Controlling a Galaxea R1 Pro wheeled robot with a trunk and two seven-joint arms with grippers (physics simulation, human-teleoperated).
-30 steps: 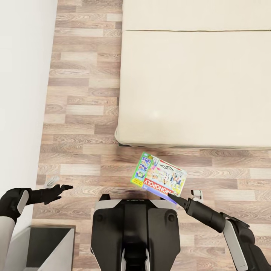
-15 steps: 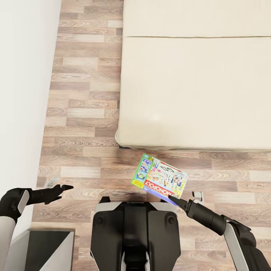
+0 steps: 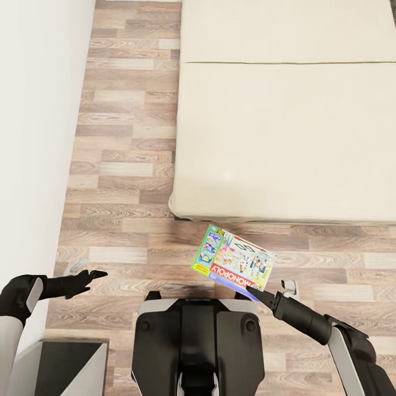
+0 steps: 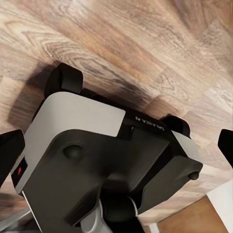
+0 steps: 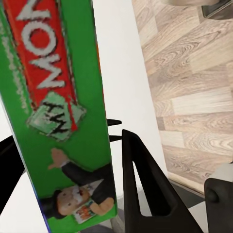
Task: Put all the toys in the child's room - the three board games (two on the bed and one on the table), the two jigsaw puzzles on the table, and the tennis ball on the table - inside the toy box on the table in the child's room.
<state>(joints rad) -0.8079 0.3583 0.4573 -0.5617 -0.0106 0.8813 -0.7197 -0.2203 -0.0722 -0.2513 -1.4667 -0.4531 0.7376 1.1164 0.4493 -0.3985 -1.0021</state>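
A board game (image 3: pixel 234 263), a flat green, white and red box printed MONOPOLY, hangs tilted above the wood-plank floor just in front of my trunk. My right gripper (image 3: pixel 254 294) is shut on its near edge. The right wrist view shows the box's green and red side (image 5: pixel 58 97) clamped between the dark fingers (image 5: pixel 141 179). The bed (image 3: pixel 286 137), with its two-part beige mattress bare, lies beyond the box at the upper right. My left gripper (image 3: pixel 91 275) is open with nothing in it, low on the left near the wall, and its wrist camera looks down on my own base.
A white wall (image 3: pixel 33 137) runs along the left. A dark-topped cabinet with white sides (image 3: pixel 71 363) stands at the lower left corner. My base (image 3: pixel 195 341) fills the lower middle. Wood-plank floor (image 3: pixel 121 165) runs between the wall and the bed.
The whole picture has shifted slightly: the bed and its mattress seam sit lower in the view. Both arms keep their pose and the box stays in the right gripper.
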